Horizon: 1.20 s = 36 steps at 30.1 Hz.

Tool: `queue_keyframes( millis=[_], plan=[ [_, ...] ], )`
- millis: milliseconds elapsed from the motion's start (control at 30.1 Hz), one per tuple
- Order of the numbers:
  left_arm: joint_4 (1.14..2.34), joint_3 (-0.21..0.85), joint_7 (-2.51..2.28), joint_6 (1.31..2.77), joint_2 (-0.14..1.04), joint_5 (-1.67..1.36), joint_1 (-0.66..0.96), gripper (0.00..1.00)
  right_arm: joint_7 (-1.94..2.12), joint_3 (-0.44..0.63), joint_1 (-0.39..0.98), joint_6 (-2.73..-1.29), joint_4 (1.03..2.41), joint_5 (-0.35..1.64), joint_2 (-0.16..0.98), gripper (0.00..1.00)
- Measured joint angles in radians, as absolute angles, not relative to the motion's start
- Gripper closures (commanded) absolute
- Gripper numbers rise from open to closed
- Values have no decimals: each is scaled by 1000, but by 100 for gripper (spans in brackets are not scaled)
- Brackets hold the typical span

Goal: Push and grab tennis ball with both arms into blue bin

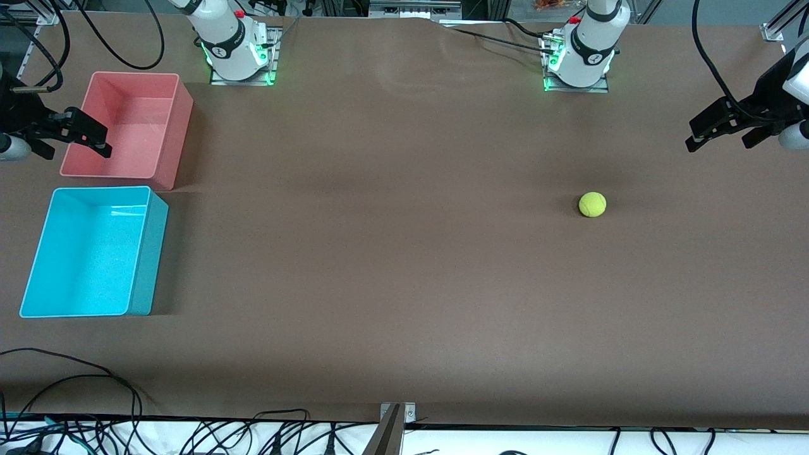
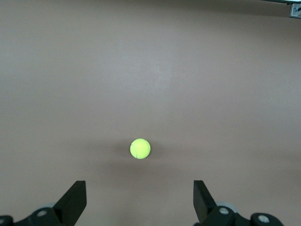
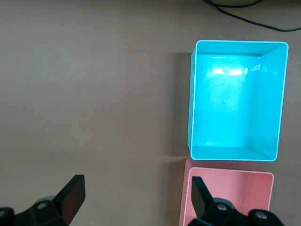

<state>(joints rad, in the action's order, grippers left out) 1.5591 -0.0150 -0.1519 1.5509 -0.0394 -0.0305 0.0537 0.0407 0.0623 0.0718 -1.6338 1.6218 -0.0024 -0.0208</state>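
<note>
We see the ball (image 1: 592, 204) resting alone on the brown table (image 1: 392, 253), toward the left arm's end and well apart from both bins. The blue bin (image 1: 150, 253) stands at the right arm's end, with the pink bin (image 1: 180, 126) just beside it, farther from the front camera; both look empty. The left hand (image 1: 720, 136) hangs in the air at the edge of the front view, over the table's end, its fingers spread wide and holding nothing; most of its arm is cut off by the frame, so we see only the base (image 1: 584, 54) and the wrist. In the left wrist view the ball (image 2: 140, 148) lies past the two open fingertips (image 2: 75, 200), clear of both. The right hand (image 1: 79, 133) hovers over the rim of the pink bin, also wide open and empty, its arm likewise cut off by the frame. From the right wrist view we make out the blue bin (image 3: 237, 43) whole, while the pink bin (image 3: 230, 175) is partly hidden by one fingertip (image 3: 200, 195) and cut off at the frame edge.
</note>
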Motion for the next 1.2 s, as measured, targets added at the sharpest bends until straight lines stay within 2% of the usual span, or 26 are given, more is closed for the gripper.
queue_keyframes(
  millis=[1197],
  plan=[
    [1559,-15,-152,1551,-39,-31,54,0,41,48,73,-1622,1622,-2,-23,0]
  ],
)
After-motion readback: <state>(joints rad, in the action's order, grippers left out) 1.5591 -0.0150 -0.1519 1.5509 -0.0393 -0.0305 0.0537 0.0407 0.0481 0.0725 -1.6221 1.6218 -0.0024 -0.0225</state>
